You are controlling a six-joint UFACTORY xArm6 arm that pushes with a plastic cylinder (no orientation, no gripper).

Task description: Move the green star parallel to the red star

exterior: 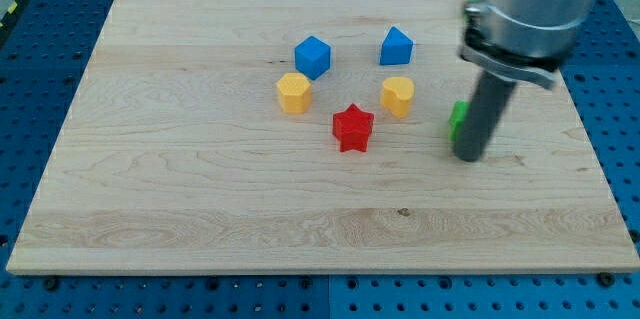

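Observation:
The red star (352, 127) lies near the middle of the wooden board (200, 189). A green block (457, 118) shows only as a sliver at the left edge of my rod, right of the red star; its shape is hidden. My tip (468, 155) rests on the board just right of and below that green sliver, touching or nearly touching it. Another bit of green (474, 1) peeks out behind the arm near the view's top right.
A blue cube (312, 56) and a blue block (396, 47) sit above the red star. A yellow block (294, 92) is at its upper left and a yellow heart-like block (397, 96) at its upper right. The arm's grey body (535, 9) covers the top right.

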